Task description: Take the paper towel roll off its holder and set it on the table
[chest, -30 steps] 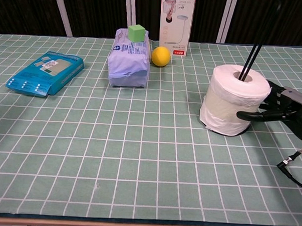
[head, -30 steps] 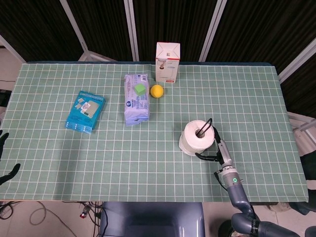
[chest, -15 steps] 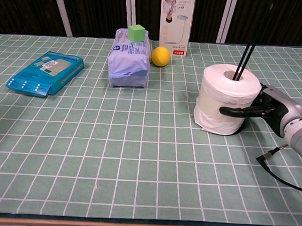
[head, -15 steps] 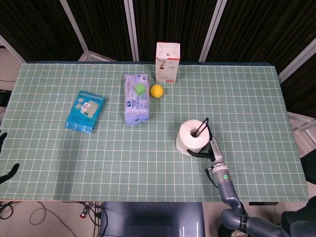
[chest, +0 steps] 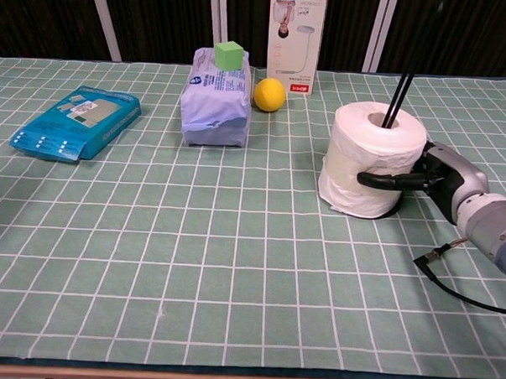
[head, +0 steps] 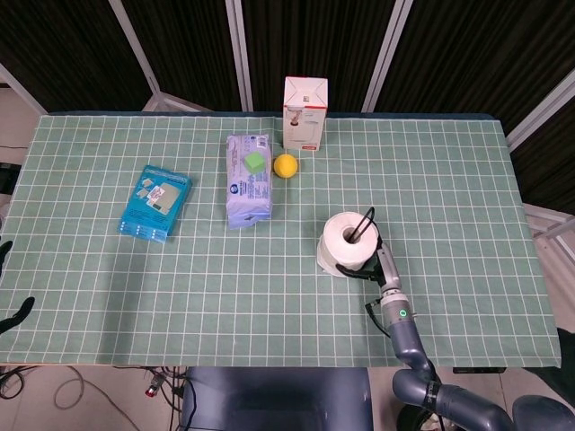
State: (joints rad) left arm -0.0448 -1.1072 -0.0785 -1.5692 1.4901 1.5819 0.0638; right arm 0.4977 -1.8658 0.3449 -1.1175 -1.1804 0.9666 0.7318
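Note:
The white paper towel roll (chest: 367, 165) stands upright on its holder, right of the table's middle, and shows too as the roll (head: 343, 241) in the head view. The holder's thin black rods (chest: 396, 97) rise slanted out of the core. My right hand (chest: 428, 174) grips the roll from its right side, thumb laid across the front and the other fingers hidden behind it; the same right hand (head: 374, 264) shows below the roll in the head view. My left hand (head: 11, 301) hangs off the table's left edge, fingers apart and holding nothing.
A blue wipes pack (chest: 216, 100) with a green cube (chest: 229, 54) on top, a yellow ball (chest: 269, 94) and a white-red box (chest: 296, 39) stand at the back. A teal packet (chest: 77, 121) lies at the left. A black cable (chest: 458, 291) trails under my right wrist.
The roll and its holder have slid left across the table with my right hand. The left hand has stayed put.

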